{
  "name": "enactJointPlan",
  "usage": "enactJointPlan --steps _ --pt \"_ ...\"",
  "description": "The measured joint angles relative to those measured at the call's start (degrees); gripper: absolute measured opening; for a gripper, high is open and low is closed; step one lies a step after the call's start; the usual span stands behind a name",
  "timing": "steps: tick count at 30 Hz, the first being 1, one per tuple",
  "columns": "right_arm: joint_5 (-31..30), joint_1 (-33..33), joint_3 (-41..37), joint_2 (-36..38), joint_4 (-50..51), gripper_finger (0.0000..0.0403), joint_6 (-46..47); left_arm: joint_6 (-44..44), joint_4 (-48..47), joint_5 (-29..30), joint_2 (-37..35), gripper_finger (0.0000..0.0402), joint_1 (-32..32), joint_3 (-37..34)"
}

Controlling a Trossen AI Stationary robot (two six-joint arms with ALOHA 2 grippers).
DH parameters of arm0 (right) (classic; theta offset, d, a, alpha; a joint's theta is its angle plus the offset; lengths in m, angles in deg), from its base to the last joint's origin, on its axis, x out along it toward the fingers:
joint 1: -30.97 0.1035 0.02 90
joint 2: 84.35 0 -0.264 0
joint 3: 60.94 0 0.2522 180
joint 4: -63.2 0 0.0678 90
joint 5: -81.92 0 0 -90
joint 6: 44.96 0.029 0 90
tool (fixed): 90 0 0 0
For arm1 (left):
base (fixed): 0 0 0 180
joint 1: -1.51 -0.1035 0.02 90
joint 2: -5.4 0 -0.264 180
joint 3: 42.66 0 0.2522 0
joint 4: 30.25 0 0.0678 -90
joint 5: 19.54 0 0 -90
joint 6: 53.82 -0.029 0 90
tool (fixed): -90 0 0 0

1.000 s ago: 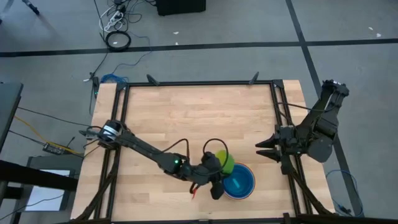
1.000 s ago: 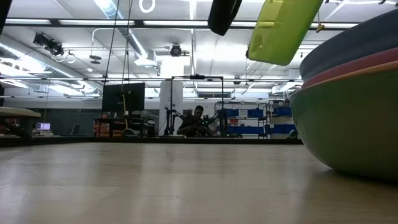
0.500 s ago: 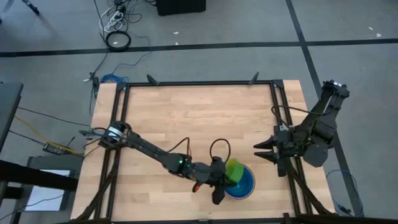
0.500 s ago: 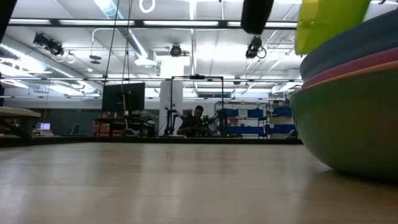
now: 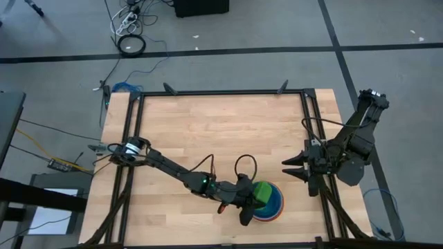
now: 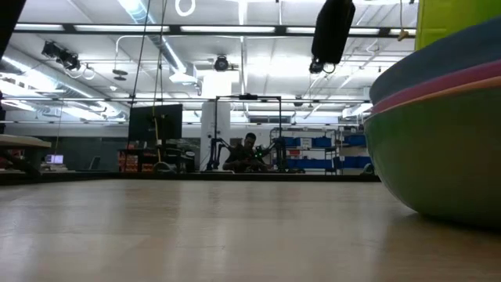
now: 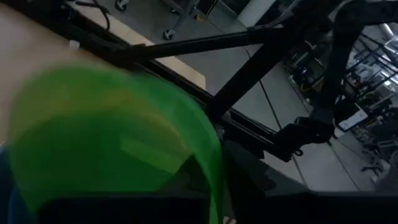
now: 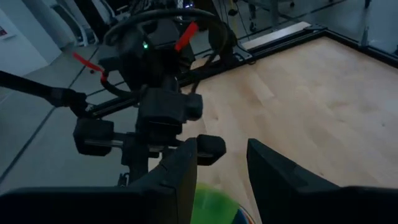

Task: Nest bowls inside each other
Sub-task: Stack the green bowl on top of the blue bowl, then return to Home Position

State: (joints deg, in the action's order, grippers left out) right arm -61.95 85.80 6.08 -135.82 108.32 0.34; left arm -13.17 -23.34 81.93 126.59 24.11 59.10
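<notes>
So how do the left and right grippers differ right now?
Place: the left gripper is stretched over the stack of bowls near the table's front edge; the right gripper hangs apart at the table's right side.
Load: the left gripper has the lime green bowl at its fingers, above the stack; the right gripper holds nothing, its fingers parted.
Both are dark two-finger grippers.

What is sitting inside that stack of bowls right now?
A lime green bowl sits on top, inside the blue bowl, with the left hand beside it. Any smaller bowls beneath it are covered.
</notes>
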Motion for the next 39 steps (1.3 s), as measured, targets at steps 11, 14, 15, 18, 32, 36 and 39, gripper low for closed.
enactJointPlan --steps 11,14,15,18,32,36,39 --pt "0.4 0.0 0.0 0.0 0.0 0.013 0.0 3.5 -2.7 -0.9 0.0 0.0137 0.0 1.1" --pt "0.5 0.0 0.0 0.0 0.0 0.013 0.0 3.0 -4.9 -1.2 0.0 0.014 0.3 3.0" --pt "0.5 0.0 0.0 0.0 0.0 0.013 0.0 2.5 -5.8 -1.1 0.0 0.014 0.3 3.6" --pt "0.5 0.0 0.0 0.0 0.0 0.013 0.0 1.1 -8.2 -1.5 0.0 0.0141 0.3 5.2" --pt "-4.8 -5.6 0.0 -2.4 -9.7 0.013 -11.0 -23.9 -39.0 6.3 -23.6 0.0141 1.0 10.3" --pt "-4.0 -6.2 0.0 -3.1 -15.8 0.0128 -17.7 -30.5 -45.8 14.2 -34.9 0.0141 4.1 10.3" --pt "-5.4 -6.8 -0.2 -4.1 -23.9 0.013 -30.7 -35.9 -42.9 23.1 -40.6 0.0141 6.5 8.9"
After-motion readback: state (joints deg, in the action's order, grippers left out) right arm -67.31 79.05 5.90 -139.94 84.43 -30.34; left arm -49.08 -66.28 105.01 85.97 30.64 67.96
